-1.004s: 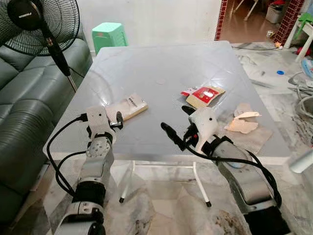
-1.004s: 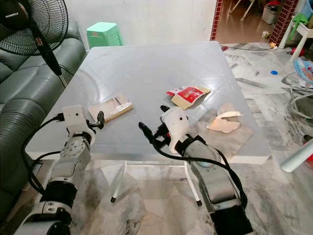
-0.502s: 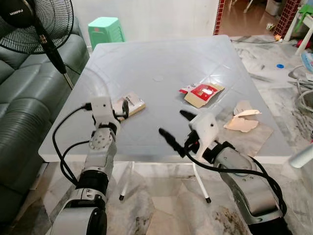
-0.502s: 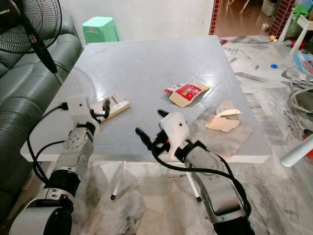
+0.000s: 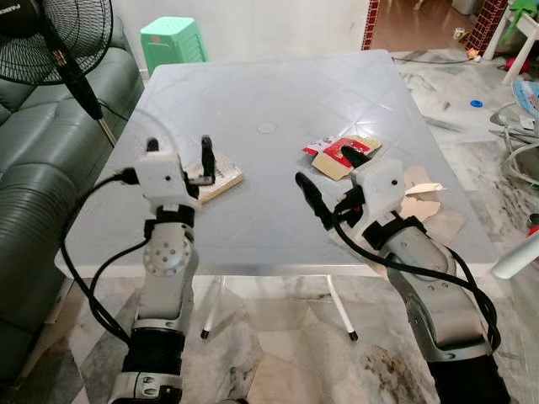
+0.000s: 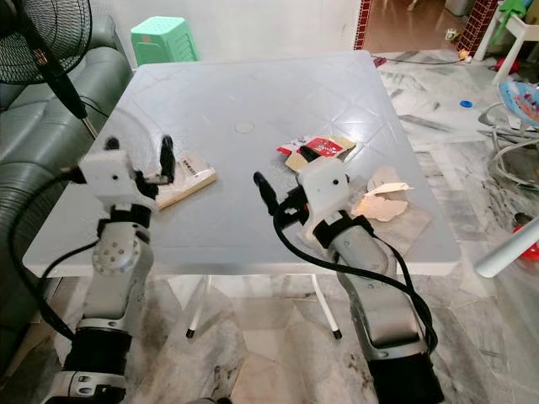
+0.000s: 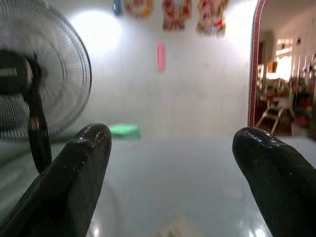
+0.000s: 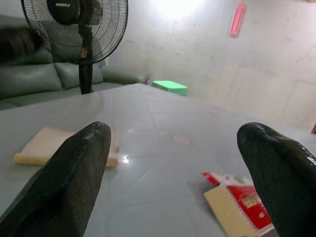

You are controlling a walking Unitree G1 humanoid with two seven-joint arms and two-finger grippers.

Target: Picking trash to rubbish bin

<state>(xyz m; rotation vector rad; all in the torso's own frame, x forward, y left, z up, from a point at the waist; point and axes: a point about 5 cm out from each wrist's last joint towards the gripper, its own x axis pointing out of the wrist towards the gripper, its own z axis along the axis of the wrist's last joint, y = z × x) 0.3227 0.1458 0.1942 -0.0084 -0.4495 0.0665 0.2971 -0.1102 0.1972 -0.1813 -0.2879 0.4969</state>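
I stand at a grey table (image 5: 253,93) and look down at it. Both my arms are lifted over its near edge.

My left gripper (image 5: 178,147) is up above the near left part of the table. Its two black fingers (image 7: 74,177) are spread wide apart and hold nothing. Just past them lies a flat tan packet (image 5: 217,174) with small print on it. It rests on the table, well below my left fingers, and they do not touch it.

My right gripper (image 5: 330,178) is over the near middle of the table. Its fingers (image 8: 69,173) are spread wide too, with nothing between them. One finger tip sits over the red and tan wrapper (image 5: 341,156), which lies flat on the table just beyond my right wrist. In my right wrist view I see that wrapper (image 8: 242,205) on one side and the tan packet (image 8: 59,145) on the other, well apart.

To my right, near the table's right edge, lies a crumpled bit of pale paper (image 5: 423,195). It sits beside my right arm.

On my left is a dark green sofa (image 5: 34,160), and a black fan (image 5: 50,34) stands by it. A mint green stool (image 5: 173,42) stands past the far side of the table. The floor (image 5: 286,345) under the table is marbled stone.
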